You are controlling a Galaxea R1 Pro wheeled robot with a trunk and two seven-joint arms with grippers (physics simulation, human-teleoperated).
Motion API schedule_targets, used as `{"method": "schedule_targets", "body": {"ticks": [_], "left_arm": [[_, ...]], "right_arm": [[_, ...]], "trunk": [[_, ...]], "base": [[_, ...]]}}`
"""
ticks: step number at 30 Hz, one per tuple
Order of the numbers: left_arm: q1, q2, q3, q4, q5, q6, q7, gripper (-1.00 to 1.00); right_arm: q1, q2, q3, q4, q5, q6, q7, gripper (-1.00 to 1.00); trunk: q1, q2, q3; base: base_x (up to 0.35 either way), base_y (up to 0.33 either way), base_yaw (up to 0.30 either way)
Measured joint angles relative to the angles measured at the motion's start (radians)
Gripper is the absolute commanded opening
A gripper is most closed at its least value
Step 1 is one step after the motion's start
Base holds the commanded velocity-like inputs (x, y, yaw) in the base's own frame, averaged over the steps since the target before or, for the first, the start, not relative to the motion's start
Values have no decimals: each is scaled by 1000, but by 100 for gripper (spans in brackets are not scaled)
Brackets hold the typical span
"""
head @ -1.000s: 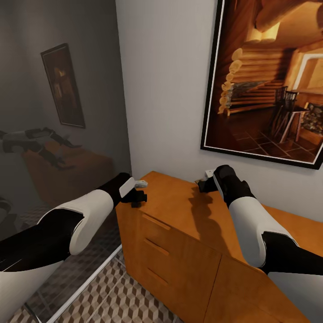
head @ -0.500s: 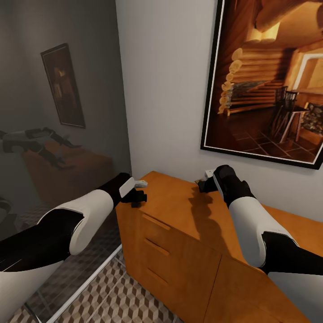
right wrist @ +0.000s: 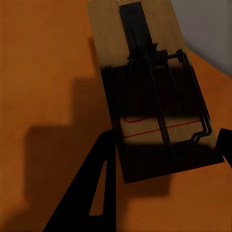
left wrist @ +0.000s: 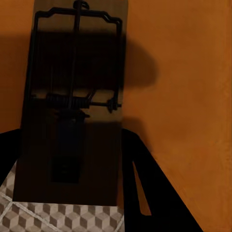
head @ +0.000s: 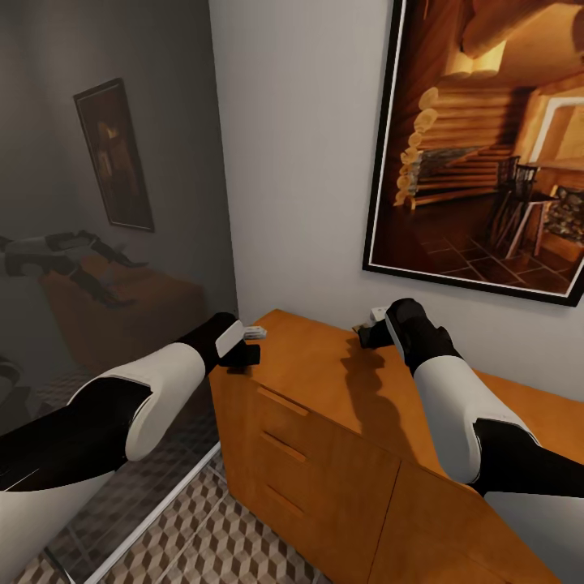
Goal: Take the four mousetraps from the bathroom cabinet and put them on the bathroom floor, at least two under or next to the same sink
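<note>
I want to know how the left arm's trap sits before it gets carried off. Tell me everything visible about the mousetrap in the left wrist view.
The mousetrap is a flat rectangular slab, dark brown in shadow, apparently wood. It carries a black wire frame, a coiled spring across the middle and a flat dark plate. It lies on the cabinet top at its edge, one end overhanging the tiled bathroom floor. A dark finger of the left tool flanks it; whether it is gripped cannot be told.

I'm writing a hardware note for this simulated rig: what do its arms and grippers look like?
Both arms alternate glossy white shells and black segments, with rounded black wrists. The left gripper is black behind a small white block; the right gripper likewise. The fingers are flat, black and tapering, with slot cut-outs.
</note>
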State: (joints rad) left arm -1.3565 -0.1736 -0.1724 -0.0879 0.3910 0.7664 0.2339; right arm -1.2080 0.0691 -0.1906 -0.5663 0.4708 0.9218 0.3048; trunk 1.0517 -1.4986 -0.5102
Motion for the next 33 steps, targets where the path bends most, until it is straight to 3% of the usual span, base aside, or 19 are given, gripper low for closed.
{"method": "schedule_targets", "body": {"ticks": [16, 19, 24, 27, 33], "left_arm": [[1, 1, 4, -23, -2, 3, 0, -100], [1, 0, 3, -105, -1, 29, -5, -100], [1, 0, 7, -283, 0, 180, -6, -100], [1, 1, 6, -369, 0, 234, -7, -100], [1, 2, 6, -408, 1, 257, -5, -100]], "right_arm": [[0, 1, 0, 0, 0, 0, 0, -100], [0, 0, 0, 0, 0, 0, 0, -100], [0, 1, 0, 0, 0, -1, 0, -100], [0, 2, 0, 0, 0, -1, 0, -100], [0, 4, 0, 0, 0, -1, -1, -100]], "trunk": [[0, 0, 0], [0, 0, 0], [0, 0, 0], [0, 0, 0], [0, 0, 0]], "base": [[0, 0, 0], [0, 0, 0], [0, 0, 0], [0, 0, 0], [0, 0, 0]]}}
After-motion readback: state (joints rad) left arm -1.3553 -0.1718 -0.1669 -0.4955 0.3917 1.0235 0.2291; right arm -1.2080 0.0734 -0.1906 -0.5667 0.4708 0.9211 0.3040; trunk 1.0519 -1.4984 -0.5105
